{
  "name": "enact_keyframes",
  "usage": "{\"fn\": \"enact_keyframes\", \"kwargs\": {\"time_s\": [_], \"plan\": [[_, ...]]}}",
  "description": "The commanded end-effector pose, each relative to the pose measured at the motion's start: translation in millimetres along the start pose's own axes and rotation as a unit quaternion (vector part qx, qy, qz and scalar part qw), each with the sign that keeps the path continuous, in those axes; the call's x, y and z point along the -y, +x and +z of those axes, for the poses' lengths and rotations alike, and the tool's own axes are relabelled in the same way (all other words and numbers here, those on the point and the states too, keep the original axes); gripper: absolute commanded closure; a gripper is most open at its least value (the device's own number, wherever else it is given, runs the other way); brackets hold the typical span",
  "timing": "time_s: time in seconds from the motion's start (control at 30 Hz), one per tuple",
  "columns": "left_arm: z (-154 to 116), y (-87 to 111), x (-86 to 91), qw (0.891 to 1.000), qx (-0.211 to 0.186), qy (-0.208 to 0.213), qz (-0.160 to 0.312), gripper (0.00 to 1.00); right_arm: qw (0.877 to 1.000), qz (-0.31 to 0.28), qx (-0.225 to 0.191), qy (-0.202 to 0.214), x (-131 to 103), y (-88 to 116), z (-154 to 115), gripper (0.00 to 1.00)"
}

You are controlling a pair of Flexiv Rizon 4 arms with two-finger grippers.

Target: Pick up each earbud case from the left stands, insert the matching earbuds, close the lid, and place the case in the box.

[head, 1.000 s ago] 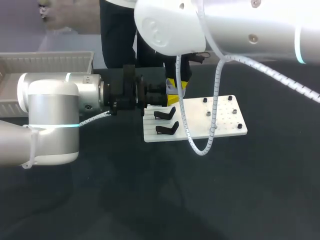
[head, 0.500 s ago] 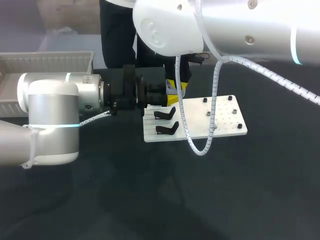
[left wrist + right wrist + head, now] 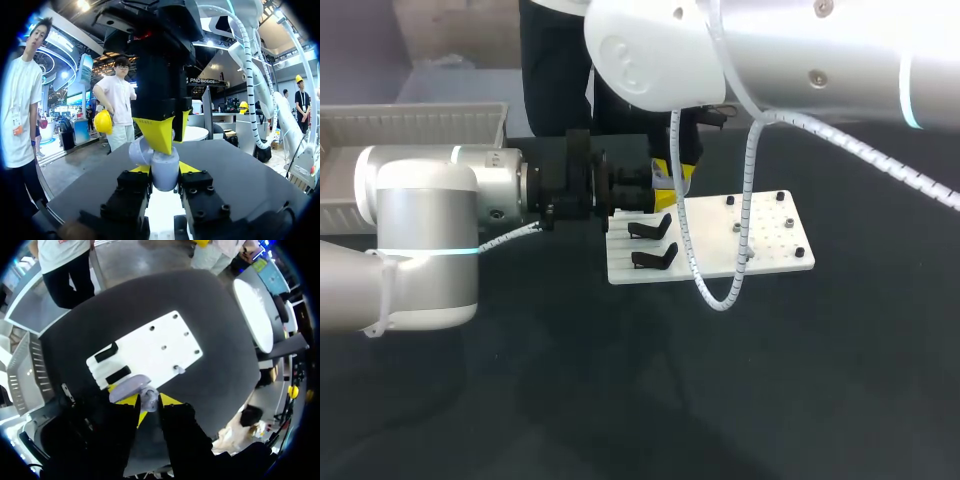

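The pale lilac earbud case (image 3: 164,169) is off the stands & up in the air, pinched in the left jaws. In the left wrist view both yellow tips press its sides, so those jaws are closed on it w/ just the case's width between them. The case looks open, its rounded lid (image 3: 129,386) leaning off to one side of the body. The right jaws come down onto the case from above, right at its top; they're closed on it. The case hangs over the stand end of a white rectangular plate (image 3: 765,245), just beyond two black angled stands (image 3: 652,228) that sit side by side near that end. The plate's other end has a few small dark studs (image 3: 730,201). The left arm (image 3: 440,215), silver w/ a black wrist, lies roughly level, coming in from the left. The right arm (image 3: 790,50), a big white link, crosses in from the upper right, w/ a white spiral cable (image 3: 748,215) looping down over the plate. The plate lies flat on the dark table (image 3: 770,380). A white ribbed box (image 3: 415,125) sits at the far left of the table, behind the left arm & well apart from the case.
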State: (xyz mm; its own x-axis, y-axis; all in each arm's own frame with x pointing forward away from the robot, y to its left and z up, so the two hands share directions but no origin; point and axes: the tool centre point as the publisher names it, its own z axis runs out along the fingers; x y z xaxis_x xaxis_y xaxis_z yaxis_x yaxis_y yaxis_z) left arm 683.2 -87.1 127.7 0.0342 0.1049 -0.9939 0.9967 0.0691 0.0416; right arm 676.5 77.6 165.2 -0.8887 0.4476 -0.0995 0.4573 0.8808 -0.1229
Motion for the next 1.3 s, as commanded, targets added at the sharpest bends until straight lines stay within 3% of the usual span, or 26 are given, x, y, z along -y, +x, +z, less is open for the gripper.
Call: {"fn": "enact_keyframes", "kwargs": {"time_s": [0.03,0.1,0.3,0.5,0.53,0.6,0.63,1.03,1.17,1.23,1.3], "plan": [[0,0.9,1.8,1.0,0.003,-0.004,0.002,1.0,1.0,0.0,-0.001,0.001,-2,1,0,0.72],[0,0.9,1.8,1.0,0.003,-0.004,0.002,1.0,1.0,-0.001,-0.002,-0.001,-1,1,0,0.69],[0,0.9,1.8,1.0,0.003,-0.004,0.002,1.0,1.0,-0.006,-0.001,-0.025,4,9,-12,0.73],[0,0.9,1.8,1.0,0.003,-0.004,0.002,1.0,0.995,-0.038,0.006,-0.089,26,24,-32,0.58],[0,0.9,1.8,1.0,0.003,-0.004,0.002,1.0,0.994,-0.045,0.011,-0.098,30,28,-34,0.51],[0,0.9,1.8,1.0,0.003,-0.004,0.002,1.0,0.991,-0.06,0.016,-0.117,37,35,-39,0.13],[0,0.9,1.8,1.0,0.003,-0.004,0.002,1.0,0.99,-0.065,0.018,-0.123,40,38,-40,0.0],[0,0.9,1.8,1.0,0.003,-0.004,0.002,1.0,0.974,-0.078,0.055,-0.204,78,57,-44,0.0],[0,0.9,1.8,1.0,0.003,-0.004,0.002,1.0,0.972,-0.08,0.056,-0.212,87,57,-45,0.0],[0,0.9,1.8,1.0,0.003,-0.004,0.002,1.0,0.98,-0.068,0.057,-0.179,87,56,-45,0.0],[0,0.9,1.8,1.0,0.003,-0.004,0.002,1.0,0.98,-0.068,0.057,-0.179,87,56,-45,0.0]]}}
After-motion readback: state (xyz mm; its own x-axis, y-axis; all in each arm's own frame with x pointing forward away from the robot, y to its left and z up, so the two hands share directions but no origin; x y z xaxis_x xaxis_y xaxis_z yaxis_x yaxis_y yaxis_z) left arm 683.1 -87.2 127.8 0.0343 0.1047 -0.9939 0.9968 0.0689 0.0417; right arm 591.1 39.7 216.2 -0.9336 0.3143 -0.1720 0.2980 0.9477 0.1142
